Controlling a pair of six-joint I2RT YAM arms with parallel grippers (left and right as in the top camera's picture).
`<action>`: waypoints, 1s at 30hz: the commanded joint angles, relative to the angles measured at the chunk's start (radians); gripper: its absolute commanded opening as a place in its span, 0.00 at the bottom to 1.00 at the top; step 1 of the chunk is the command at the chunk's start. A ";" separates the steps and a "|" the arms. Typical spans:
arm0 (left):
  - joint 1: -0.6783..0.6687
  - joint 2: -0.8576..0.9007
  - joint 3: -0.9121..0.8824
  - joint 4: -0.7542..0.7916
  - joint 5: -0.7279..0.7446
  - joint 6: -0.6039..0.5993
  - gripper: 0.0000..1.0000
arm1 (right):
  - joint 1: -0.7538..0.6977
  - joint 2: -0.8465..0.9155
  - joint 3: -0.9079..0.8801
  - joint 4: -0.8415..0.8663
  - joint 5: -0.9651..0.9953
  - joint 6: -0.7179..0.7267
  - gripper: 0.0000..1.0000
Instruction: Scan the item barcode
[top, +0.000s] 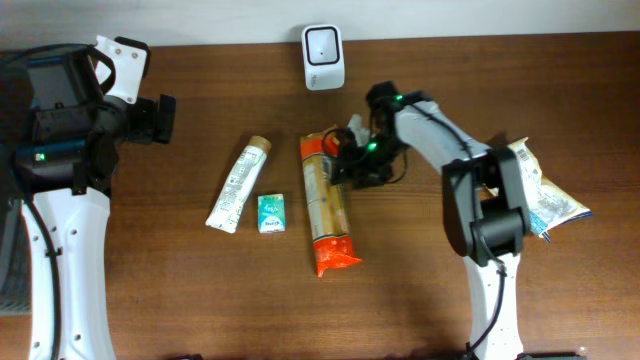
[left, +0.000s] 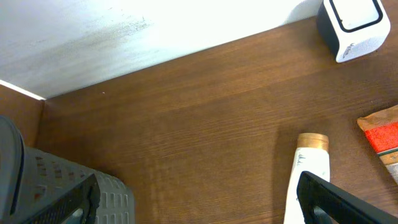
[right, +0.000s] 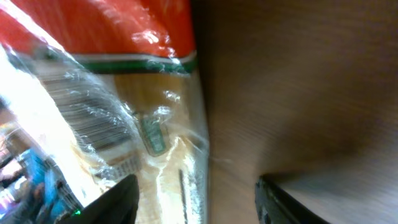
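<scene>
- between the fingers of the r gripper: the long edge of the long pack. fingers stand apart, not clamped on anything. one sits over the pack's clear film, the other over bare wood, w/ a strip of table showing between it & the pack edge.
- r wrist view, just past the fingers: pack's red end, green stripe under it, then clear film w/ pale contents. barcode is on the film, left of centre, blurry & crossed by glare.
- overhead: r gripper is low at the pack's far end, on its right side. the pack lies flat mid-table, running far to near, w/ the orange-red crimped end nearest the robot.
- scanner: white, upright at the table's far edge, just beyond the pack's far end & not touching it.
- l gripper: fingers as wide as they go, nothing between them, hanging over the far-left part of the table, well apart from the pack.
- tube: white w/ tan cap, lying flat left of the pack at a slight slant, cap toward the far edge. its cap end shows in the l wrist view.
- small teal packet: flat, between tube & pack, just beside the tube's near end.
- crinkled bag: right side, partly hidden behind the r arm, well apart from the pack.
- grey slotted bin: off the table's left end, only a corner in view.
</scene>
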 joint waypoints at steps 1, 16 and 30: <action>0.003 -0.011 0.013 0.002 0.010 0.009 0.99 | -0.093 0.010 0.005 -0.046 0.185 0.002 0.70; 0.003 -0.011 0.013 0.002 0.010 0.008 0.99 | 0.037 -0.032 0.281 -0.362 0.095 -0.114 0.44; 0.003 -0.011 0.013 0.002 0.010 0.009 0.99 | 0.476 -0.026 0.085 -0.343 0.276 0.113 0.36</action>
